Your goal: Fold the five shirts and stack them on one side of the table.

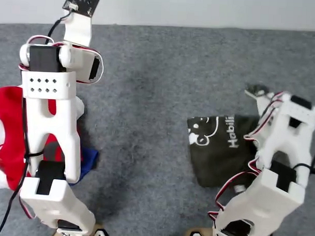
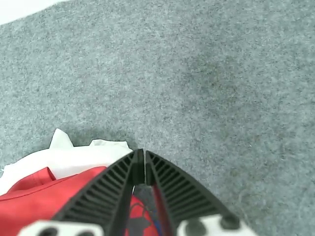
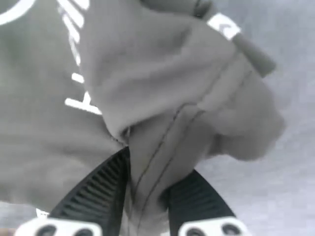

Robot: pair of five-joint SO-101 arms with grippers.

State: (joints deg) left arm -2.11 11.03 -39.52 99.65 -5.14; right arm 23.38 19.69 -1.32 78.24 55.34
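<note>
Right wrist view shows the dark shirt (image 3: 147,73) with a bunched fold of its cloth pinched between the two sides of the right claw (image 3: 145,162). The claw is closed narrow on that fold, a grip suited to lifting or dragging an edge across for a fold. In the high view the dark shirt (image 1: 218,151) lies on the grey desk (image 1: 158,97) on the right, part-folded with its white print facing up.

A red shirt (image 1: 6,138), white cloth and a blue shirt (image 1: 89,159) lie heaped at the desk's left edge. This heap is probably the stock awaiting folding, since nothing there lies flat or squared.

Right arm (image 1: 280,153) is bent over the dark shirt's outer edge. Left arm (image 1: 49,109) stretches forward above the heap. Left claw (image 2: 144,155) has its tips pressed together above the red shirt (image 2: 49,196) and the white shirt (image 2: 83,155); no cloth is visible between the tips.
</note>
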